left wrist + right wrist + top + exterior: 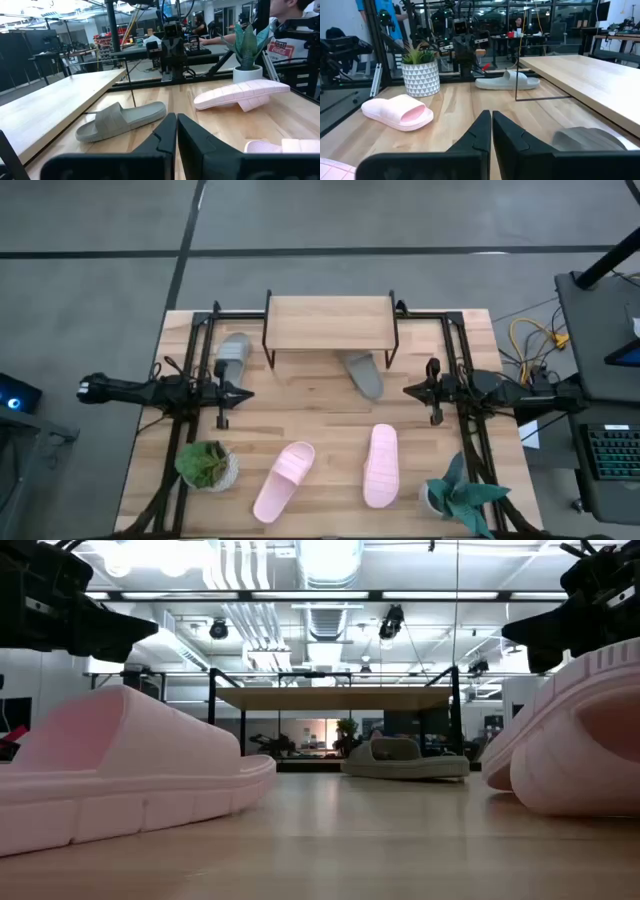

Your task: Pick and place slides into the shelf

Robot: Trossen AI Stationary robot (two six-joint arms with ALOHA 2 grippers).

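The shelf stands at the table's far middle on thin black legs. One grey slide lies flat beside the shelf's left legs. The other grey slide lies at the shelf's front right, one end by the plank's front edge. Two pink slides rest near the front edge, the left one sole-down, the right one sole-up. My left gripper hovers shut at the left, pointing right, in front of the left grey slide. My right gripper hovers shut at the right, pointing left, just right of the other grey slide.
A potted green plant stands front left and a white-potted plant front right. Bare tabletop lies between the two grippers, in front of the shelf. A person sits beyond the table's right side.
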